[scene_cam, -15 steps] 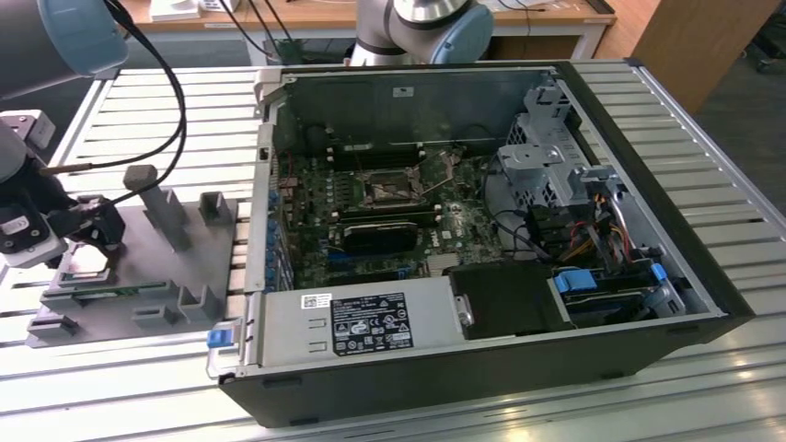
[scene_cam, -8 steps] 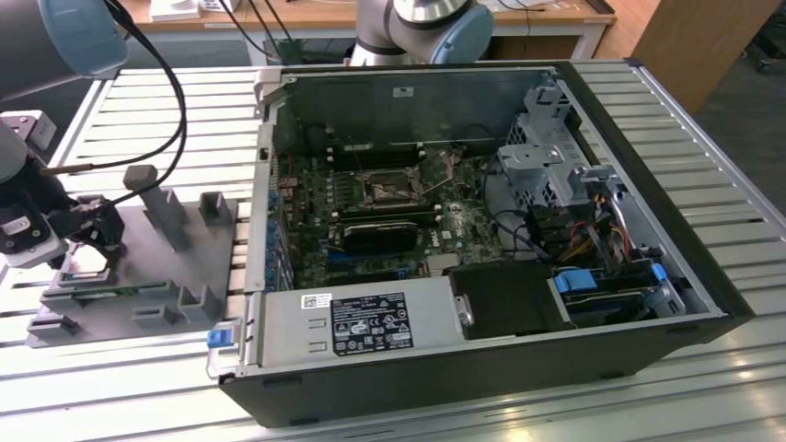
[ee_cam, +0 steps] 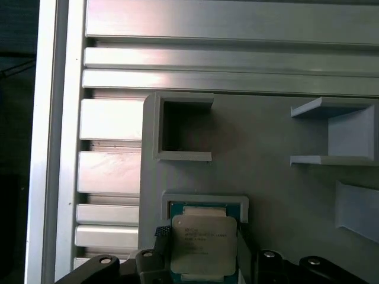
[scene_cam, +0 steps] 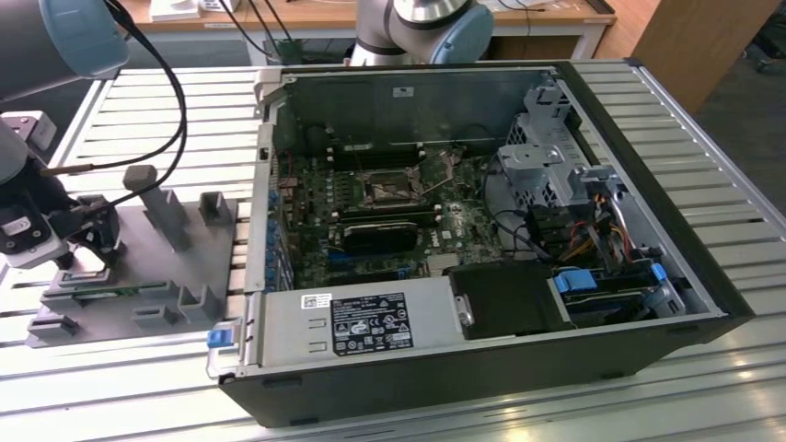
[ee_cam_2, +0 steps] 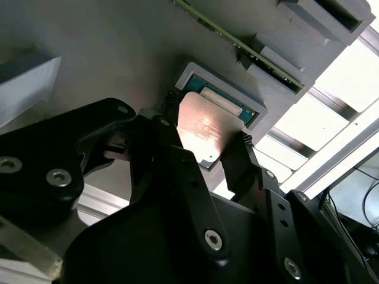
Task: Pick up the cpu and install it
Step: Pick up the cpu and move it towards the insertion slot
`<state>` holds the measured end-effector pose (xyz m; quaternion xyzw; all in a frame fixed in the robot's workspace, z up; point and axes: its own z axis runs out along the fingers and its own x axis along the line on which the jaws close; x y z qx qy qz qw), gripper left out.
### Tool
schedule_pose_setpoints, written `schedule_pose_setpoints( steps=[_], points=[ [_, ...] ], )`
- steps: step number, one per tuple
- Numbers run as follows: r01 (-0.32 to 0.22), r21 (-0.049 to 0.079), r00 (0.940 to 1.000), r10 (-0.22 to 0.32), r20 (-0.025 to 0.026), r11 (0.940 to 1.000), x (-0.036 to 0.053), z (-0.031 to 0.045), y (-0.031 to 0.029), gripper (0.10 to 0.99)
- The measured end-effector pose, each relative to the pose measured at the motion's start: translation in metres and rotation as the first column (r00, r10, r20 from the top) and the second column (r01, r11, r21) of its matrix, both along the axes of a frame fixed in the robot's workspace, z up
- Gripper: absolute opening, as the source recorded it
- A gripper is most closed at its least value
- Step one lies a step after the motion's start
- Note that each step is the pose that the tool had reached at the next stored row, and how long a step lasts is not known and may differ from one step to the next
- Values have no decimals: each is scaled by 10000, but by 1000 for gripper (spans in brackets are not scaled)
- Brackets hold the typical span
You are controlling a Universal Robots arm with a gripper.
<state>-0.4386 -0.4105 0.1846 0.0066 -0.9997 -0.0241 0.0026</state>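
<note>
**Silvery chip resting in its pocket**

In the exterior view my gripper (scene_cam: 76, 253) hangs low over the grey tray (scene_cam: 184, 276) at the exterior view's left. It is well apart from the open computer case (scene_cam: 491, 230) and the black socket (scene_cam: 393, 191) on the board inside. What this view adds is the layout, with the pick spot on one side and the socket on the other.

In the second wrist view the cpu (ee_cam_2: 198, 127) sits between my fingers (ee_cam_2: 240, 160), which are still open beside two opposite edges. This slanted look adds height. The chip seems to lie flat in its pocket (ee_cam_2: 228, 87), though I judge that rather than see it plainly.

The first wrist view looks down on the metal top. The cpu (ee_cam: 204, 245) lies square to the pocket (ee_cam: 204, 200), with a finger (ee_cam: 159, 234) at each side. It adds centring, and the two fingers look evenly placed.

To do this lift well, I judge that I should press on the rims only and with equal force. I should hold the chip level and rise straight, so no corner catches a pocket wall.
</note>
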Motion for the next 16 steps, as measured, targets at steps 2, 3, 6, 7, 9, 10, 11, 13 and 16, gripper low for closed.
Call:
schedule_pose_setpoints(
  steps=[2,3,6,7,9,10,11,13,16],
  points=[
    [0,1,10000,0,2,10000,0,-2,0,537],
    [0,1,10000,0,2,10000,0,-2,0,537],
    [0,3,10000,0,5,10000,0,-1,1,533],
    [0,4,10000,0,6,10000,0,-1,1,533],
    [0,3,10000,0,5,10000,0,-1,1,533],
    [0,3,10000,0,4,10000,0,0,0,533],
    [0,2,10000,0,4,10000,0,0,1,533],
    [1,4,10000,-1,9,10000,1,-2,1,545],
    [1,3,10000,-1,65,10000,-3,0,1,608]
  ],
)
